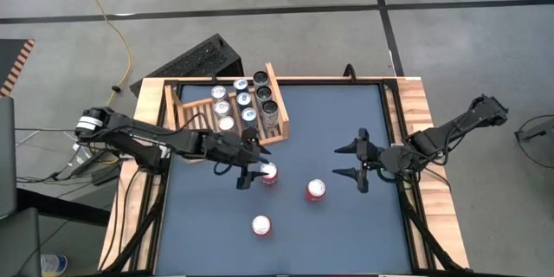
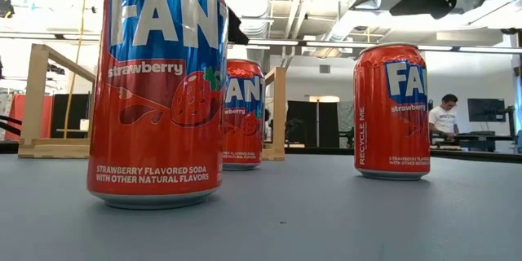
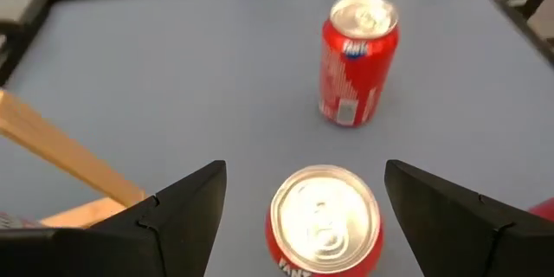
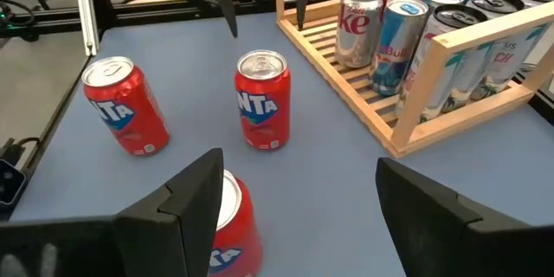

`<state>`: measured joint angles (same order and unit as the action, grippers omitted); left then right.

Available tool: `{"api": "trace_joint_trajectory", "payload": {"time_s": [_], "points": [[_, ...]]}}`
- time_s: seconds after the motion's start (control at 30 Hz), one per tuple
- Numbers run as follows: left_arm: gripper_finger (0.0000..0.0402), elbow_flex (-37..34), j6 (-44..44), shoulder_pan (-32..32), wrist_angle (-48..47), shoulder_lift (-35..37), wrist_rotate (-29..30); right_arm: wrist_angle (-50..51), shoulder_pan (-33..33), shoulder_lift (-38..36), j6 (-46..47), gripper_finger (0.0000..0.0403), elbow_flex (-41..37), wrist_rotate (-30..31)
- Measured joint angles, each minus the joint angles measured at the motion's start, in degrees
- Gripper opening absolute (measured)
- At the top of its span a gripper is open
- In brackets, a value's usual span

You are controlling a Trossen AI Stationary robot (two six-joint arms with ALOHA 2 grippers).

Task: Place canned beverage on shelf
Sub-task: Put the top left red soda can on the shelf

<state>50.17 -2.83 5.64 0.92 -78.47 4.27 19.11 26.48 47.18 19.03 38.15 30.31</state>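
Cans are the risk here: three red Fanta ones stand on the counter, and the left end effector (image 1: 253, 174) hangs wide open over the target can (image 1: 269, 173) just left of centre frame, holding nothing. The shelf (image 1: 275, 104), upper left of centre, is nearly full, so a tilted grip could knock its neighbours. Right end effector (image 1: 354, 163) waits partly open, right of centre, near another can (image 1: 316, 190)
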Motion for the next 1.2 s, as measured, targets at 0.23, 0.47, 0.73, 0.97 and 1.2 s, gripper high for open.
{"api": "trace_joint_trajectory", "payload": {"time_s": [0.23,0.47,0.73,0.97,1.2], "points": [[0.0303,0.00,1.92,-0.58,0.82,-4.64,-2.55,0.04,0.00,0.00,0.04,0.0276,0.00,0.14],[0.0303,0.00,1.13,-0.69,1.65,-5.14,-3.75,0.09,0.00,0.00,0.15,0.0276,0.00,0.19],[0.0303,0.00,0.36,-0.86,2.70,-4.78,-8.45,0.11,0.00,0.00,0.15,0.0276,0.00,0.19],[0.0303,0.00,-2.71,-1.14,3.01,-4.96,-8.15,0.22,0.00,0.00,0.13,0.0276,0.00,0.16],[0.0303,0.00,-4.42,-1.14,2.63,-5.05,-8.33,0.40,0.00,0.00,0.49,0.0276,0.00,0.13]]}}
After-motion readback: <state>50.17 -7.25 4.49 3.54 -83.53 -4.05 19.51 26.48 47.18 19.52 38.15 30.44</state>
